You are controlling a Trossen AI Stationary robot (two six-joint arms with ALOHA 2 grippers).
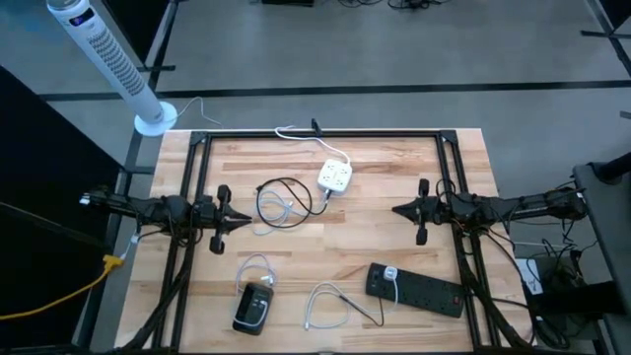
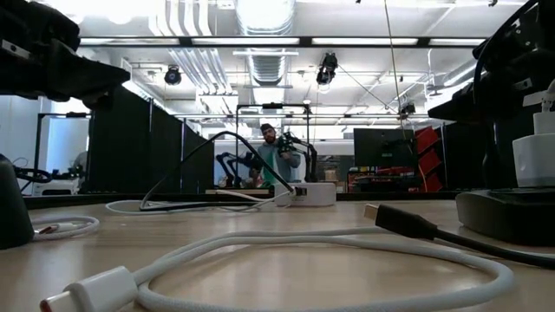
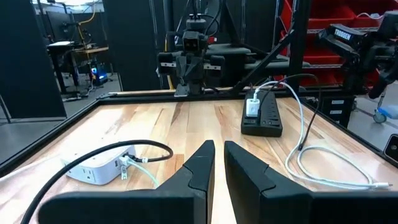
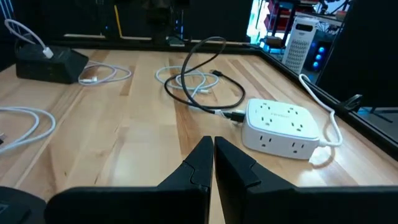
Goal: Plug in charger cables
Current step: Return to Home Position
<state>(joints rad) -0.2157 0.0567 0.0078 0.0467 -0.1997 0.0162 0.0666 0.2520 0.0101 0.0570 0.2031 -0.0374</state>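
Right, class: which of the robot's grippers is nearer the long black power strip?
Right. The right gripper is close to the black power strip, on the same side; the left gripper is on the opposite side, much farther off.

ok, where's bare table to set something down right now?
Bare wood between left gripper and right gripper, nearer than the socket cube; also both far corners. Crowded: near edge, with black block, white cable, power strip; black cable coils left of cube.

L arm extended level, L end effector [image 1: 244, 219] pointed inward, fingers almost touching, empty. R arm mirrored, R end effector [image 1: 397, 209] fingers closed, empty.
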